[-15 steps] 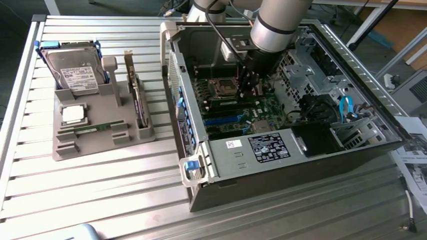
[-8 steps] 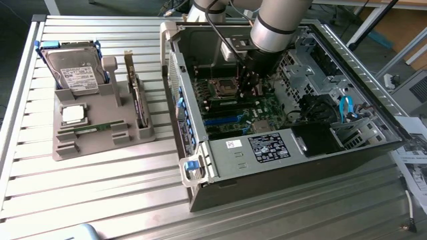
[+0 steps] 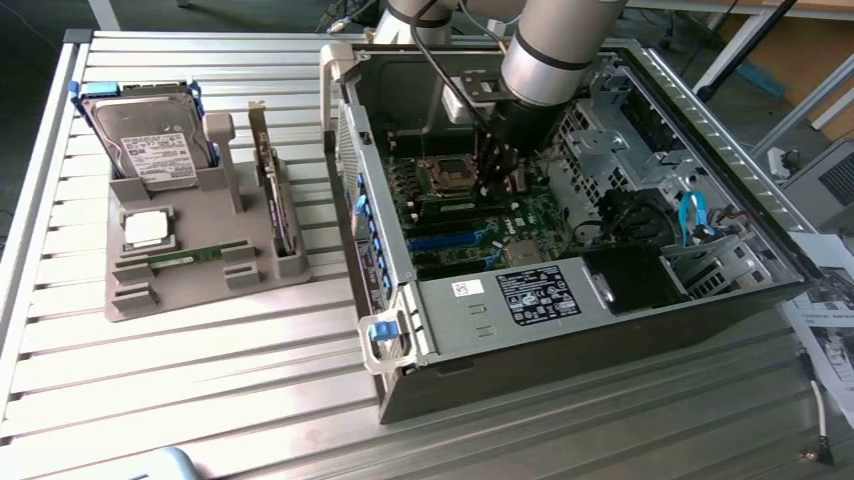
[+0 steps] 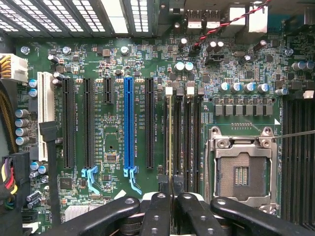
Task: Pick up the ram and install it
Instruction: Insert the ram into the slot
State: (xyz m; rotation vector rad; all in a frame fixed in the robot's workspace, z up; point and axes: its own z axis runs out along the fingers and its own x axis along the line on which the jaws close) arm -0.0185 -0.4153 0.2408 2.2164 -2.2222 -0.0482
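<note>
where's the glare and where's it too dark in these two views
Exterior view: the metal table slats shine with reflected light, while the inside of the computer case lies in shadow under the arm. Wrist view: the motherboard is evenly lit, bright glare through the vent grille, the fingers dark.

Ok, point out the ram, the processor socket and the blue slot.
ram (image 4: 171, 132), wrist view, its thin edge.
processor socket (image 4: 240, 175), wrist view, the pin field.
blue slot (image 4: 129, 123), wrist view, mid-length.

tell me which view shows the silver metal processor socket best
The wrist view: the square silver metal processor socket lies face-on with its contact field plain. The exterior view shows it at a slant next to the grey robot arm.
</note>
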